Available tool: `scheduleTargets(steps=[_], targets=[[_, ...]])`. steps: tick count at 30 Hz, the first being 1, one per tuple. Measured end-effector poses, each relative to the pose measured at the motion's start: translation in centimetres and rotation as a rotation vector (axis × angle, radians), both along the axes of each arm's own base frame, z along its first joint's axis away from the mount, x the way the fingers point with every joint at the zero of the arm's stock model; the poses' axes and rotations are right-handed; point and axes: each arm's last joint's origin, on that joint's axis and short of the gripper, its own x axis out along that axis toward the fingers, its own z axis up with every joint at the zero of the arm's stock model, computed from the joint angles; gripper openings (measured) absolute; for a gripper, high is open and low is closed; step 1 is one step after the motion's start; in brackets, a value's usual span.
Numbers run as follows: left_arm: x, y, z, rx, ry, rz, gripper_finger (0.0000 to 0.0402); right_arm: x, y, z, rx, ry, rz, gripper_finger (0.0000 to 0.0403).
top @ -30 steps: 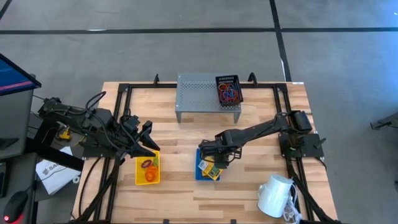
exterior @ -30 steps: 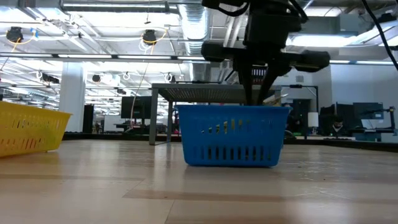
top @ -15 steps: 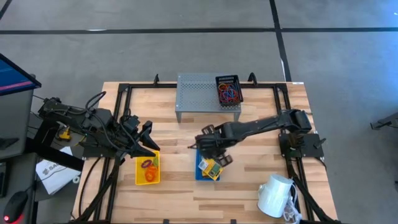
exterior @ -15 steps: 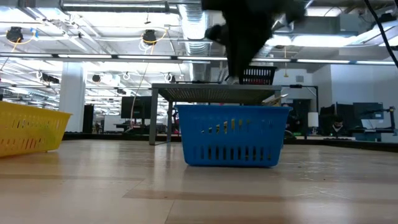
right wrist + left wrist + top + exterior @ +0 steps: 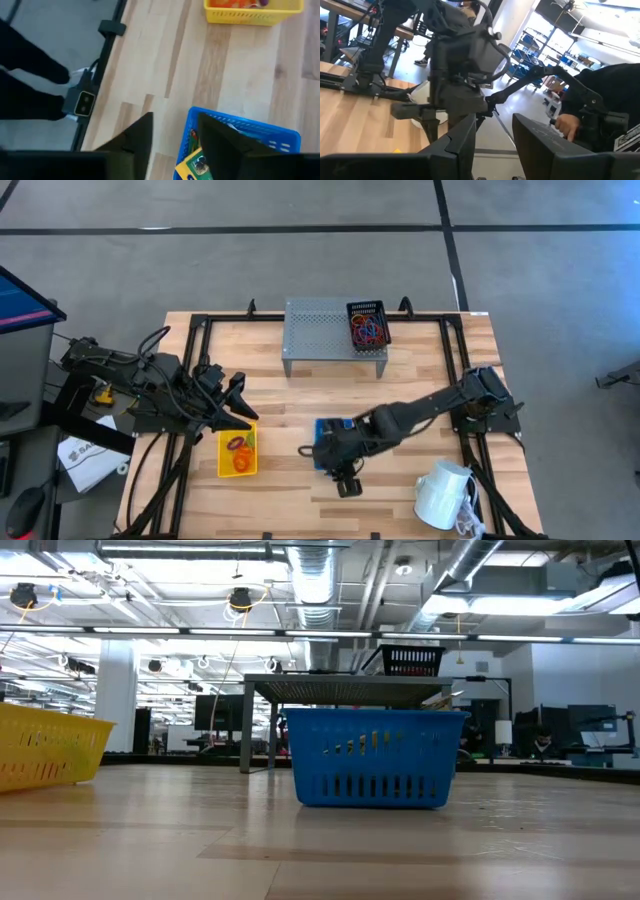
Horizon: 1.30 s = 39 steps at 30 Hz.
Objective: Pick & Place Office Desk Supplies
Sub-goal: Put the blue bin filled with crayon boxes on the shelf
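The right gripper (image 5: 345, 470) is hanging over the near side of the blue bin (image 5: 322, 427), w/ the arm stretching across from the right edge of the table (image 5: 420, 365). In the right wrist view its two dark fingers (image 5: 220, 135) are sitting apart w/ bare wood and the bin's blue wall (image 5: 240, 131) showing between them, so it's released, nothing in it. A yellow printed packet (image 5: 196, 164) is lying inside the blue bin (only a corner of it is peeking out past the fingers).

The left gripper (image 5: 236, 408) is waiting at the far end of the yellow bin (image 5: 237, 470), on the left part of the table. Its fingers (image 5: 455, 145) are standing a bit apart w/ nothing between them, so that one's open and empty too. Orange loops (image 5: 240, 463) are lying in the yellow bin, plus a darker loop (image 5: 236, 443) nearer the gripper.

The black mesh bin (image 5: 367, 323) is sitting on the right end of the grey perforated riser (image 5: 320, 325) at the back, full of red and blue loops (image 5: 369, 331). White mug (image 5: 440, 493) is sitting at the near right corner, well apart from the bins

From the low view the blue bin (image 5: 375, 757) is sitting mid-table w/ the yellow bin (image 5: 45, 745) off to the side, neither arm showing there
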Motion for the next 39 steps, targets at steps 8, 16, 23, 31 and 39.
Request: scheduleTargets(steps=[8, 16, 23, 31, 39], targets=[[0.0, -0.1, -0.1, 0.019, 0.000, -0.023, 0.0123, 1.2, 2.5, -4.3, -0.011, 0.097, -0.062, 0.0247], [-0.1, -0.2, -0.1, 0.018, 0.000, -0.070, 0.0123, 2.2, 3.1, -7.9, -0.050, 0.176, -0.061, 0.0232], [-0.1, -0.2, -0.1, 0.017, 0.000, -0.087, 0.0123, 2.9, 2.4, -9.5, -0.065, 0.224, -0.079, 0.0226], [-0.1, -0.2, -0.1, 0.017, 0.000, -0.096, 0.0123, 2.8, 1.8, -9.8, -0.081, 0.244, -0.080, 0.0225], [-0.1, -0.2, -0.1, 0.017, 0.000, -0.096, 0.0123, 2.1, 1.2, -12.3, -0.107, 0.306, -0.088, 0.0225]])
